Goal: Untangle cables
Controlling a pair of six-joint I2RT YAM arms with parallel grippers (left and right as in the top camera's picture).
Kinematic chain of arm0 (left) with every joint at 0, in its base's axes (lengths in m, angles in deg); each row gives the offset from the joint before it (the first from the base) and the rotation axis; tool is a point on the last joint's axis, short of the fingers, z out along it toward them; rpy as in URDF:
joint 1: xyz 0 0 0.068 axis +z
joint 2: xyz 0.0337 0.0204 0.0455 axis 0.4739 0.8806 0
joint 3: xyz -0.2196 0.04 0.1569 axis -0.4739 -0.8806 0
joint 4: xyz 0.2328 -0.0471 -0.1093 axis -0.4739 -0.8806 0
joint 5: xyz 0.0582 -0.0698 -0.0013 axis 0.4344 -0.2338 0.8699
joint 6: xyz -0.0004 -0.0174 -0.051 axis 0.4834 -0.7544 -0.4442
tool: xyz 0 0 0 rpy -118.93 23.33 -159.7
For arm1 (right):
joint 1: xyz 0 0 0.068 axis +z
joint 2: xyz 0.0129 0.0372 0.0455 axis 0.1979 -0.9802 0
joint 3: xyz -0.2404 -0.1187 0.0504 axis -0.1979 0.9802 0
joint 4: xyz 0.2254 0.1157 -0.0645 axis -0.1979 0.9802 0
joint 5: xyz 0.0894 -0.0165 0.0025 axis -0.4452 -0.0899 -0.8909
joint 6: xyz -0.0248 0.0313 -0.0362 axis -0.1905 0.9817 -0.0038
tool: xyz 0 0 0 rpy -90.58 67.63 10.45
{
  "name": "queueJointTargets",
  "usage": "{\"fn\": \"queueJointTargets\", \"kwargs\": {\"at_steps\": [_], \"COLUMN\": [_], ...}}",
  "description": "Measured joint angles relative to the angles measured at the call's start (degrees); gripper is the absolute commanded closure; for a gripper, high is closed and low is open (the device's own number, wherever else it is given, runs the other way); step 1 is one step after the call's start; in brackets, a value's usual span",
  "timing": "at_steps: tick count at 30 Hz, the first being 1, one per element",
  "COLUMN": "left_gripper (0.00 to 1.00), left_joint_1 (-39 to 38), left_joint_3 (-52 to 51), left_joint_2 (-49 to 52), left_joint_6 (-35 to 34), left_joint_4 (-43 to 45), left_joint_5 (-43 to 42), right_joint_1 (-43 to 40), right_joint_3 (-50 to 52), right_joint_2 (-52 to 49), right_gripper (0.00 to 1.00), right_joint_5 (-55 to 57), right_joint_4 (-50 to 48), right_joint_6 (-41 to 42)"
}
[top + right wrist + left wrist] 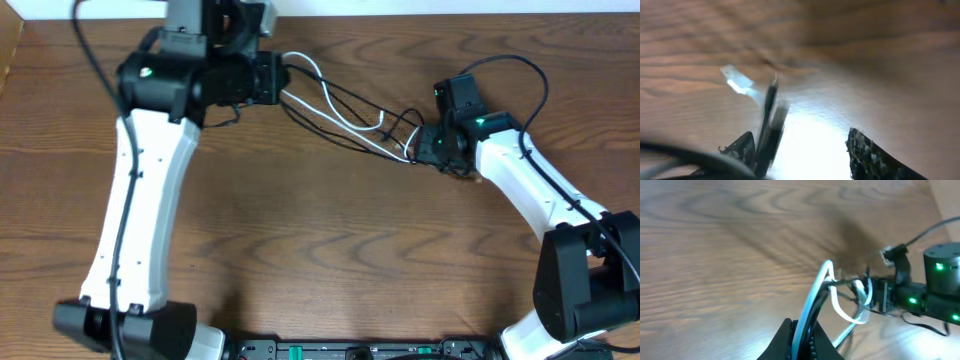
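The cables, a white one [335, 108] and black ones [352, 98], stretch taut in the overhead view from my left gripper [272, 78] at the back to my right gripper [425, 146] at the right. In the left wrist view my left gripper [807, 341] is shut on a white cable [816, 287] and a black cable side by side; they run up into a knot [857, 287] by the right gripper. In the blurred right wrist view my right gripper [800, 139] is open; a black plug end [771, 131] lies beside its left finger, and a white plug [737, 80] lies beyond.
The wooden table [330, 250] carries both arms. A thicker black arm wire [530, 75] loops over the right arm near the back edge. The left arm's white link [140, 200] runs down the left side.
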Motion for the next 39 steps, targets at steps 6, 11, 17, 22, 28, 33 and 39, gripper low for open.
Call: {"fn": "queueJointTargets", "kwargs": {"at_steps": [6,11,17,22,28,33,39], "left_gripper": [0.93,0.93,0.92,0.92,0.93,0.93,0.93], "left_joint_1": [3.7,7.0,7.2,7.4,7.4,7.8,6.8], "left_joint_3": [-0.1,-0.1,-0.1,-0.1,-0.1,-0.1,-0.1], "left_joint_2": [-0.8,-1.1,-1.5,-1.5,-1.6,-1.6,-1.6], "left_joint_6": [0.0,0.0,0.0,0.5,1.8,1.7,1.5], "left_joint_4": [-0.3,-0.4,-0.8,-0.8,-1.2,-0.8,-0.7], "left_joint_5": [1.8,4.0,4.5,1.6,-0.2,0.3,-2.0], "right_joint_1": [-2.4,-7.6,-11.5,-12.0,-14.3,-19.7,-20.7], "right_joint_3": [-0.4,-0.3,-0.2,-0.5,-5.4,-6.7,-6.7], "right_joint_2": [0.0,0.0,0.0,0.0,0.1,1.5,1.7], "right_gripper": [0.46,0.46,0.45,0.43,0.44,0.45,0.45], "right_joint_5": [3.6,8.4,6.1,-3.6,-10.6,-10.7,-17.7], "right_joint_4": [4.9,7.8,8.0,8.3,13.6,15.1,15.1], "right_joint_6": [-0.2,-0.7,-3.0,-10.3,-15.8,-15.3,-17.7]}}
